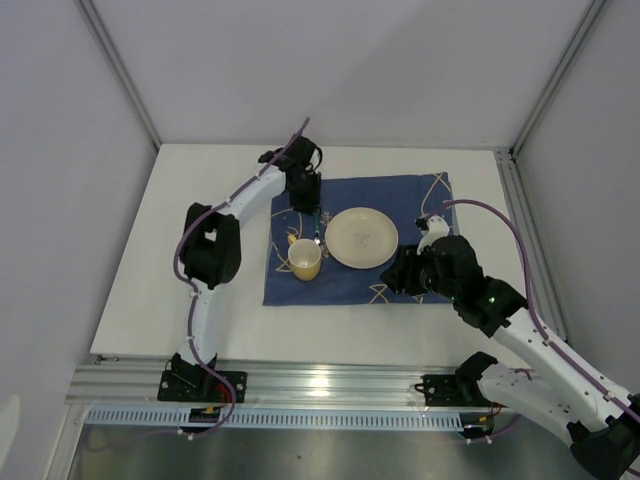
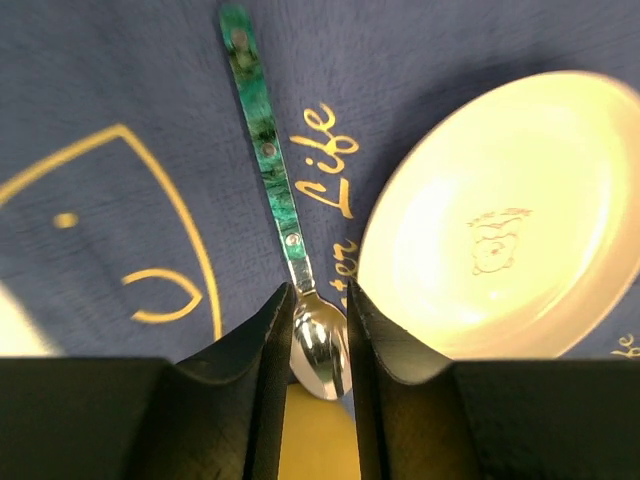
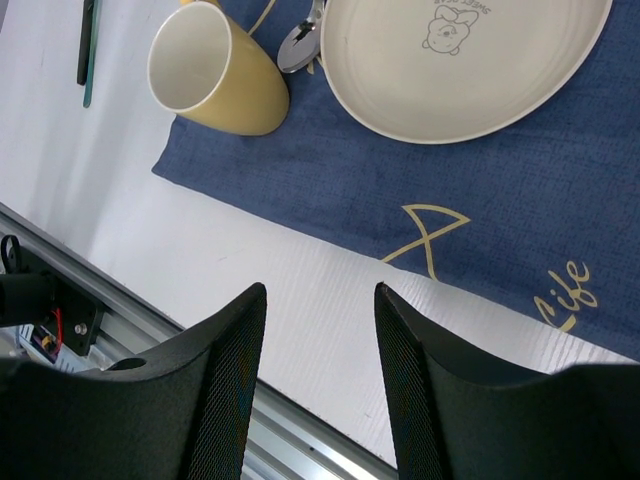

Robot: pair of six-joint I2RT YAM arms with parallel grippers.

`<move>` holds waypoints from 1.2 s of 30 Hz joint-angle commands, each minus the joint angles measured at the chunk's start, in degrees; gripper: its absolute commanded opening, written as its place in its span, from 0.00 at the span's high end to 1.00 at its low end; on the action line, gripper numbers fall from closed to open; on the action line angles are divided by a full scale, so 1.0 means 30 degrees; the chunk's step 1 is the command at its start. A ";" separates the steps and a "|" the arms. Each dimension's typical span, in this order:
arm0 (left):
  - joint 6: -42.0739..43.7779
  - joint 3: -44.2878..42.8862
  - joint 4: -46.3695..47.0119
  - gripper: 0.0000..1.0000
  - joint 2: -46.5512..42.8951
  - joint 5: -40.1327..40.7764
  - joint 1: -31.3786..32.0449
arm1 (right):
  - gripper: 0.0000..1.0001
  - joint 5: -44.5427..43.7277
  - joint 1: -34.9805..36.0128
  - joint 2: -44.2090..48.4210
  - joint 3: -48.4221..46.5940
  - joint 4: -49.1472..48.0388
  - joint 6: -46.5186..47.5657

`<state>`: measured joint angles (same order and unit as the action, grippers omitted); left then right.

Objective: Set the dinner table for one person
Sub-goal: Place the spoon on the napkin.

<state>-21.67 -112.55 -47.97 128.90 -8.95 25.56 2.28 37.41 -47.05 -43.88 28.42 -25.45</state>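
Note:
On the white dinner table (image 1: 200,300) lies a dark blue cloth (image 1: 340,285) with a cream plate (image 1: 361,238) and a yellow mug (image 1: 304,260) on it. A spoon (image 2: 265,150) with a green handle lies flat on the cloth left of the plate (image 2: 510,220). My left gripper (image 2: 320,300) hangs over the spoon's handle, its jaws slightly apart on either side and gripping nothing. My right gripper (image 3: 320,300) stands open and empty over the cloth, close to its near edge, right of the plate in the top view (image 1: 400,272).
In the right wrist view the mug (image 3: 215,75) stands upright at the cloth's corner. A thin dark utensil with a teal edge (image 3: 86,50) rests on the bare table beyond it. A silver frame rail (image 3: 60,290) runs along the near edge.

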 commanded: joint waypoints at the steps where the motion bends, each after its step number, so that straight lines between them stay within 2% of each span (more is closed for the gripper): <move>1: 0.0836 0.0457 0.1953 0.68 -0.3120 0.1690 0.0181 | 0.48 0.0264 0.0099 -0.0166 0.0036 -0.0715 0.0105; 5: 0.1217 0.0808 0.2160 0.68 -0.4936 0.4383 0.0239 | 0.47 0.0235 0.0099 -0.0460 0.0153 -0.1095 0.0105; 10: 0.2797 0.0897 0.2219 0.68 -0.7600 0.9889 0.0590 | 0.45 0.0469 0.0099 -0.1220 -0.0050 -0.1477 0.0222; 13: 0.3648 -0.0239 0.1284 0.67 -0.8073 1.2697 0.0737 | 0.45 0.0440 0.0099 -0.2127 -0.0606 -0.1535 0.0309; 14: 0.3562 -0.0420 0.1049 0.59 -0.8249 1.3232 0.0708 | 0.45 0.0469 0.0099 -0.2478 -0.0724 -0.1565 0.0368; 16: 0.2601 -0.0220 0.0259 0.03 -0.8454 1.5012 0.0708 | 0.44 0.0382 0.0128 -0.2715 -0.0930 -0.1710 0.0485; 17: 0.2015 0.0073 0.0227 0.01 -0.8745 1.5285 0.0534 | 0.44 0.0352 0.0128 -0.2861 -0.1018 -0.1914 0.0573; 18: 0.1719 0.0337 0.0256 0.01 -0.8922 1.5230 0.0358 | 0.44 0.0294 0.0128 -0.2921 -0.1077 -0.2032 0.0574; 20: 0.1686 0.1625 0.0839 0.01 -0.9333 1.3097 -0.0052 | 0.43 0.0206 0.0128 -0.3009 -0.1135 -0.2209 0.0603; 24: 0.1248 0.2740 0.1690 0.01 -0.9773 1.3588 -0.0493 | 0.42 -0.0087 0.0216 -0.3214 -0.1428 -0.2326 0.0662; 29: 0.0401 0.3672 0.2128 0.01 -1.0123 1.2711 -0.0844 | 0.43 -0.1370 0.0391 -0.3010 -0.2130 -0.2151 0.1013; 31: 0.0281 0.4496 0.3092 0.01 -1.1114 1.2710 -0.0874 | 0.43 -0.1960 0.0421 -0.2457 -0.2425 -0.2208 0.1159; 34: 0.0775 0.7770 0.6658 0.01 -1.2963 1.2126 -0.0874 | 0.41 -0.2869 0.0422 -0.1838 -0.2396 -0.2297 0.1481; 36: 0.0866 0.9061 0.7460 0.01 -1.3579 1.2240 -0.0874 | 0.41 -0.3513 0.0451 -0.1837 -0.2454 -0.2152 0.1744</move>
<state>-19.00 -89.54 -34.96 93.97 28.53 23.22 -3.64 38.41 -53.74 -48.64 23.62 -22.20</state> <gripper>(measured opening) 0.993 0.582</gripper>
